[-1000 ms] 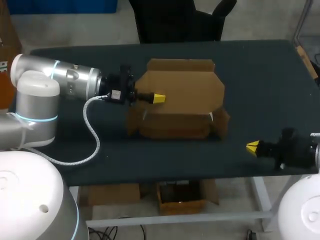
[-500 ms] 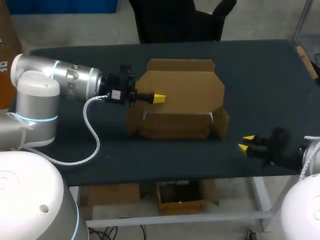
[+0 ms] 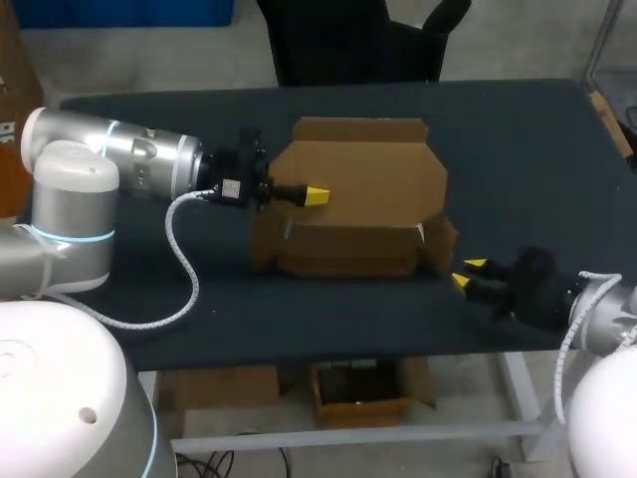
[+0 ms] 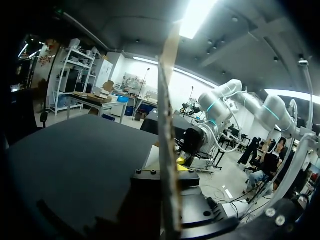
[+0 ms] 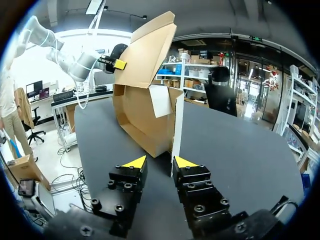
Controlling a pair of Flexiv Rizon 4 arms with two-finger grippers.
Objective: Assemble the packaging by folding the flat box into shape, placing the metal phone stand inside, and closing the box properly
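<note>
The cardboard box stood partly folded mid-bench, nearer the far edge. The left gripper was clenched on its raised lid flap. The right gripper, fingers parted and empty, sat just beside the box's right side flap.

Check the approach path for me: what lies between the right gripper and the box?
Only a short strip of bare table; the right wrist view shows a flap of the box just ahead of the right gripper, fingers open.
</note>
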